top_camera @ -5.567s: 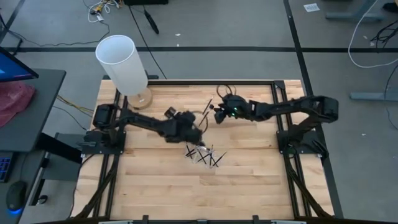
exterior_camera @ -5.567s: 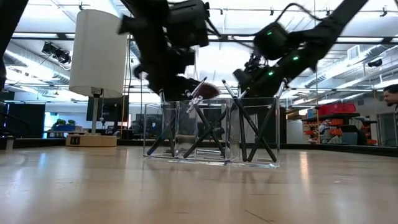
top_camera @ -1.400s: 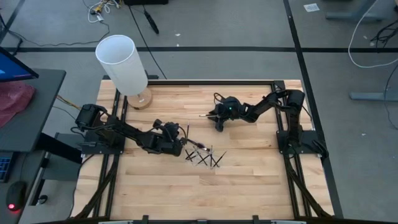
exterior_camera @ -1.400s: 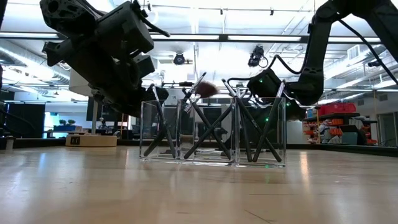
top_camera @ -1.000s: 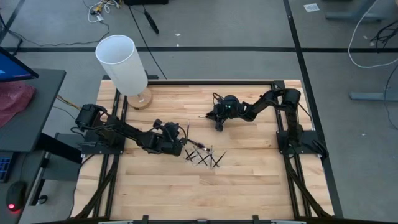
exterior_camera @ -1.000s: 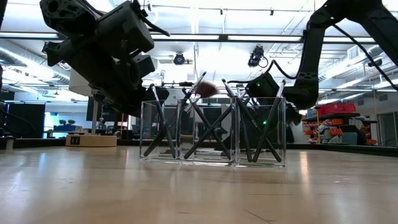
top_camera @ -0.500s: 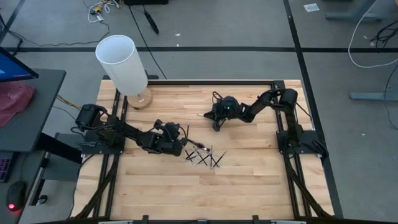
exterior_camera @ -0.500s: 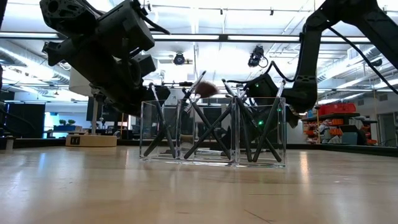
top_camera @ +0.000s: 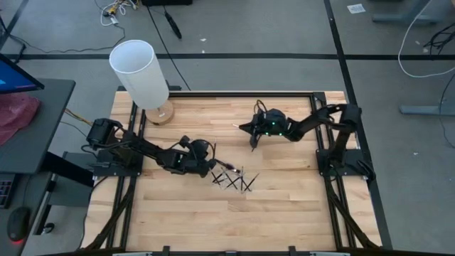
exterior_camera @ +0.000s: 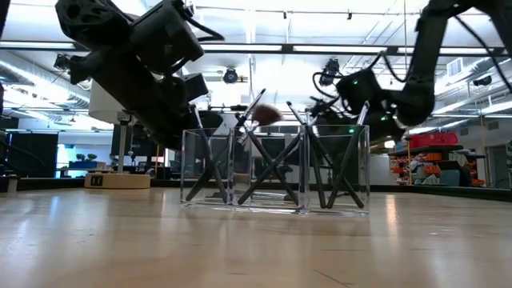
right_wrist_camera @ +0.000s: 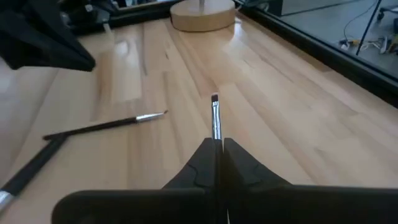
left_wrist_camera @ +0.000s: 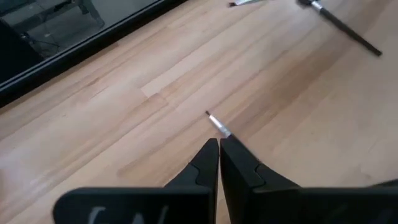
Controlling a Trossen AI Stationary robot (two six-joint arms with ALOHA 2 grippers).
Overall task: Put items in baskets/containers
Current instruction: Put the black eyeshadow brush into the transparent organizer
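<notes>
both grippers (left_wrist_camera: 219,144) (right_wrist_camera: 219,144) pinched closed — arms low

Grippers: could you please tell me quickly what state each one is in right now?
Left gripper: shut, holding nothing.
Right gripper: shut on a brush.

A tall white cylinder (top_camera: 140,73) stands on a round wooden base (top_camera: 163,112) at the upper left corner of the wooden tabletop (top_camera: 284,206). A black frame (top_camera: 242,92) edges the tabletop. Around it lies grey floor (top_camera: 284,28) crossed by dark lines, with a white cable (top_camera: 416,53) looping at upper right and a bundle of wires (top_camera: 116,10) at the top. At far left sits a dark side desk (top_camera: 35,128) with a red cloth (top_camera: 15,117) on it.
</notes>
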